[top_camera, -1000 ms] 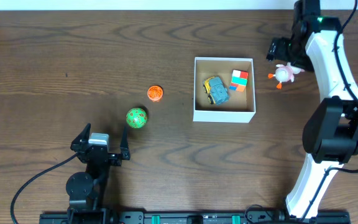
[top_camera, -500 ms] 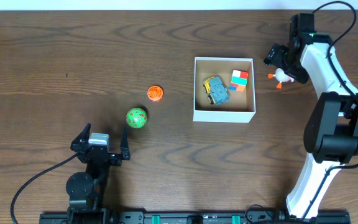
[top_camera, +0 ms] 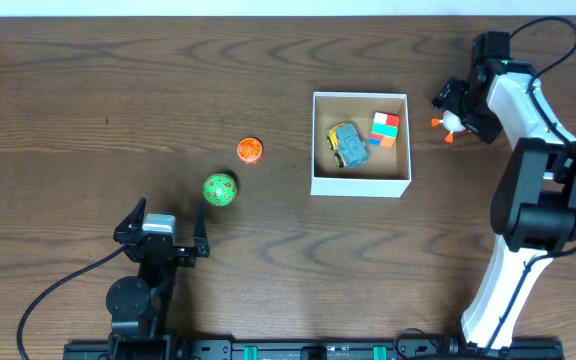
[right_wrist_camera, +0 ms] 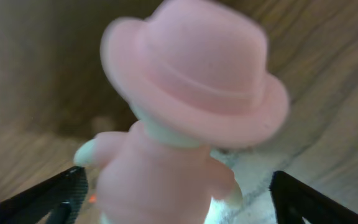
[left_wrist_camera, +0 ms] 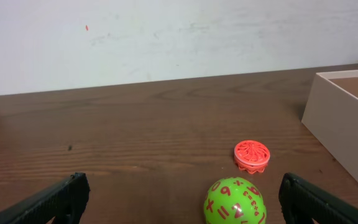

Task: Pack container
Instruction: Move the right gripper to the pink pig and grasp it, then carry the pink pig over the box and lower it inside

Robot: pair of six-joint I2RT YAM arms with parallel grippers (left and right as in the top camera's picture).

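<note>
The container, a shallow white box with a tan inside, sits right of centre; its wall shows at the right of the left wrist view. Inside lie a toy car and a coloured cube. To the container's right lies a pink figure with a hat. My right gripper is down over it. In the right wrist view the pink figure fills the space between the open jaws of the right gripper, with a gap on the right side. My left gripper rests open near the front.
A green number ball lies just ahead of the left gripper, seen low in the left wrist view as a green ball. An orange ridged disc sits beyond it, the same disc showing farther back.
The right gripper has moved in over the pink figure and now straddles it, its jaws slightly narrower. The left arm has not moved.
</note>
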